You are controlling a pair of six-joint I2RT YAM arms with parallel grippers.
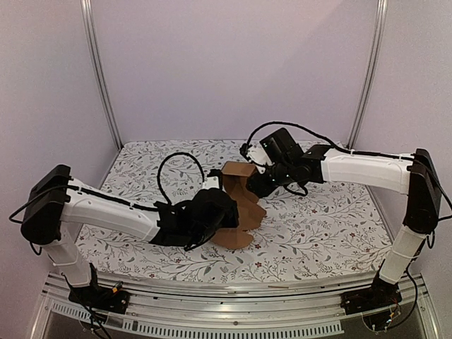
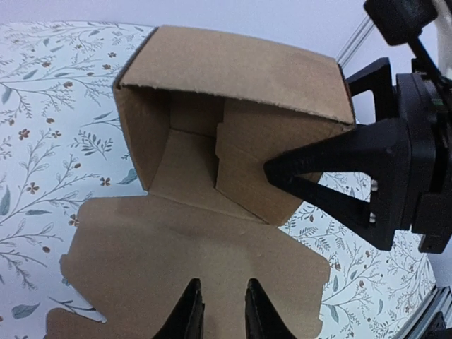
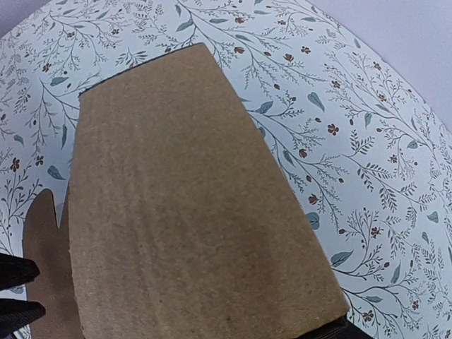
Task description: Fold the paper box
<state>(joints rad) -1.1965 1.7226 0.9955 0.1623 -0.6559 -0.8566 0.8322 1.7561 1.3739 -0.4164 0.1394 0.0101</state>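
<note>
while the box [image 2: 233,134] stands half-formed mid-table, open toward the left gripper [image 2: 218,311], nothing lies inside it but folded flaps. the left gripper hovers over the flat lid flap, fingers slightly parted, holding nothing. the right gripper [image 2: 311,173] presses a side flap inward; its grip i cannot tell. best to hold the base steady while tucking.

My overhead camera sits high behind my bases, looking down over the whole counter [image 1: 318,233]. My left wrist camera looks close along my left hand [image 2: 217,311] into the paper box [image 2: 233,141]. My right wrist camera presses nearer, the box panel filling its frame. All three share that box.
</note>
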